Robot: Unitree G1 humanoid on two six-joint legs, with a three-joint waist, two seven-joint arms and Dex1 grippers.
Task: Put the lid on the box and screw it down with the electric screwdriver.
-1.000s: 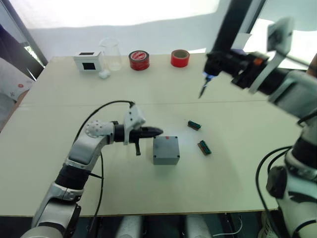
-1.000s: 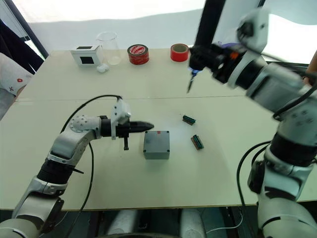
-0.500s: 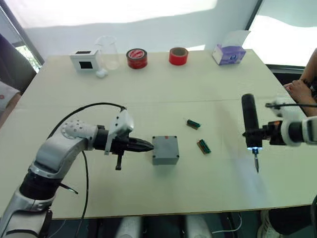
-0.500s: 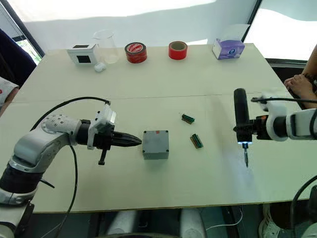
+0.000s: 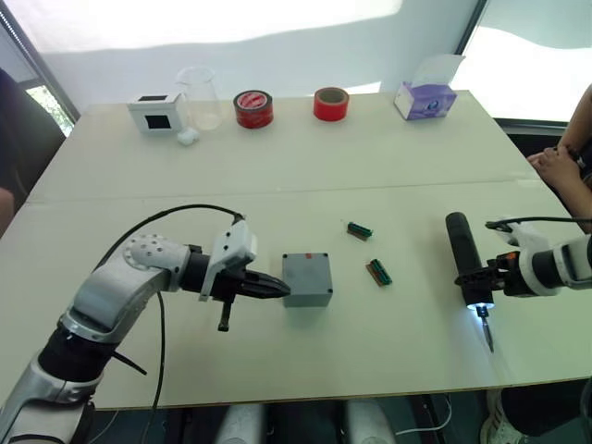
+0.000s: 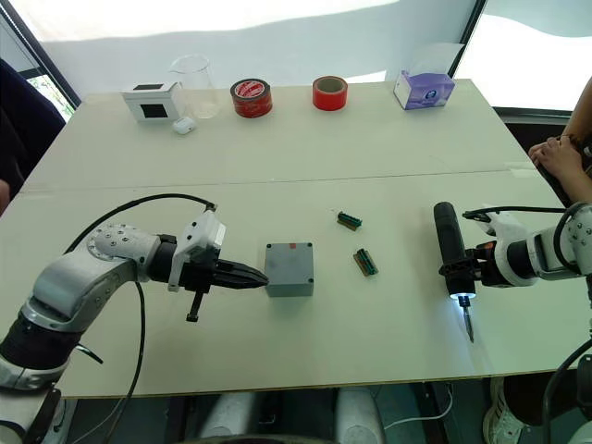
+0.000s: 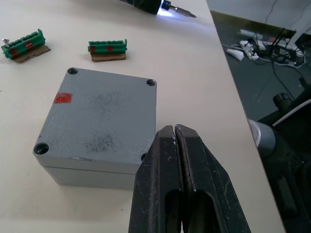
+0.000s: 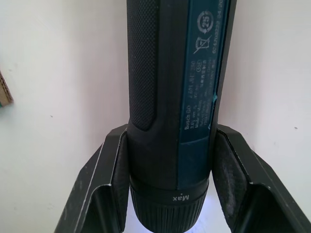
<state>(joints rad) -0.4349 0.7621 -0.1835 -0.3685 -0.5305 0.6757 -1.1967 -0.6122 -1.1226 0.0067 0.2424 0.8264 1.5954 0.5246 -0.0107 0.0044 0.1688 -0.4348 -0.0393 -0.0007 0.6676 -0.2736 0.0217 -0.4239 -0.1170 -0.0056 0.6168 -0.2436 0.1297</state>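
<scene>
Box (image 5: 307, 280) sits near the middle of the table (image 5: 277, 176), lid (image 7: 99, 114) already seated on top, red mark near one edge, screw holes visible at the corners.

Left gripper (image 5: 273, 289): fingers (image 7: 167, 160) pressed together, holding nothing, tips touching or just beside the box's left side wall.

Right gripper (image 5: 483, 275): fingers (image 8: 112, 184) clamped on either side of the electric screwdriver (image 6: 450, 248). Tool held well to the right of the box, bit pointing down toward the near table edge, white tip light on, glow on the table surface.

Two small green terminal blocks (image 5: 379, 272) lie between box and screwdriver.

Far edge of table: white box with black screen (image 5: 154, 112), glass beaker (image 5: 201, 97), two red tape rolls (image 5: 252, 108), purple tissue box (image 5: 425, 97).

A person's hand (image 6: 555, 157) rests at the right edge.
</scene>
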